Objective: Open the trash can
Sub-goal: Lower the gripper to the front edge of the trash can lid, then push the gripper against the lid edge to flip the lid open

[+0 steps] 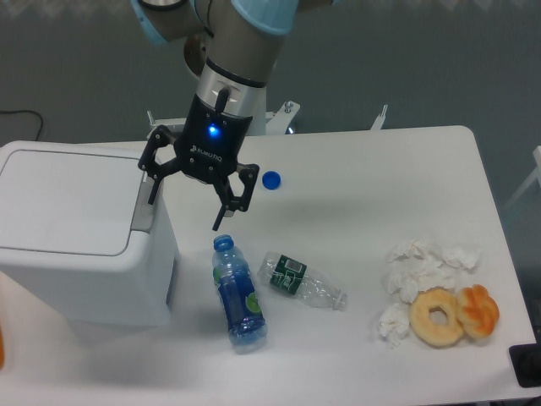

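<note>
The trash can (72, 228) is a large white boxy bin at the left of the table, with its flat lid (68, 199) down and a grey push tab (145, 213) on its right edge. My gripper (186, 207) hangs open and empty just right of the bin. Its left fingertip is right above the grey tab. Its right fingertip points down toward the table beside the bin.
A blue bottle (238, 292) lies just below the gripper. A crushed clear bottle (300, 281) lies to its right. A blue cap (271, 179) sits further back. Crumpled tissues (423, 266) and a doughnut and a bread roll lie at the right.
</note>
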`<state>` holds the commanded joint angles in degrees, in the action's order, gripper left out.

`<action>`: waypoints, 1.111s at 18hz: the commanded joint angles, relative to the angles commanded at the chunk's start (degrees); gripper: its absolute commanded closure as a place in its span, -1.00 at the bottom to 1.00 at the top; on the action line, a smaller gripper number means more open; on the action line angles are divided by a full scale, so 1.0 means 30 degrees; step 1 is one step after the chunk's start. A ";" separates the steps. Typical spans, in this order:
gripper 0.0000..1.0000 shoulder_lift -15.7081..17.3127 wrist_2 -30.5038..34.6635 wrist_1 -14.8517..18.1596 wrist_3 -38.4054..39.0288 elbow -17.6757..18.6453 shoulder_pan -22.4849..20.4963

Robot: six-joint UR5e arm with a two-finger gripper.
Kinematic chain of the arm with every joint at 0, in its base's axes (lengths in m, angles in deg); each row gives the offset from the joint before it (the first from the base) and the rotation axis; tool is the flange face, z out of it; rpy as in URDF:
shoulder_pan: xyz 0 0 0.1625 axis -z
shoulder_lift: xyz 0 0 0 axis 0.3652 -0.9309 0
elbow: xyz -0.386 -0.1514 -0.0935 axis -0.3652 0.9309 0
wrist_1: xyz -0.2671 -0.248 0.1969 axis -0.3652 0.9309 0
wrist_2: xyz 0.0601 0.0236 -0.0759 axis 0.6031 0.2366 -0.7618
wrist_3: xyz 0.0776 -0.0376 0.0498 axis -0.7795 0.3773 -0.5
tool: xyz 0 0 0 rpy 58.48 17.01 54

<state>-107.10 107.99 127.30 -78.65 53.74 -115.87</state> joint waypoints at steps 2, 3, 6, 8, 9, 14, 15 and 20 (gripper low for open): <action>-1.00 -0.0088 0.0000 0.0000 0.0000 0.0000 0.0059; -1.00 -0.0118 0.0000 0.0000 0.0000 0.0000 0.0146; -1.00 -0.0118 0.0000 0.0029 0.0000 0.0000 0.0147; -1.00 -0.0176 0.0000 0.0029 0.0000 0.0000 0.0147; -1.00 -0.0235 0.0000 0.0029 0.0000 0.0000 0.0176; -1.00 -0.0265 0.0029 0.0029 -0.0029 0.0087 0.0176; -1.00 -0.0265 0.0029 0.0000 -0.0029 0.0088 0.0176; -1.00 -0.0265 0.0029 0.0029 -0.0029 0.0117 0.0176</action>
<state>-107.89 108.08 127.39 -78.73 54.09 -115.34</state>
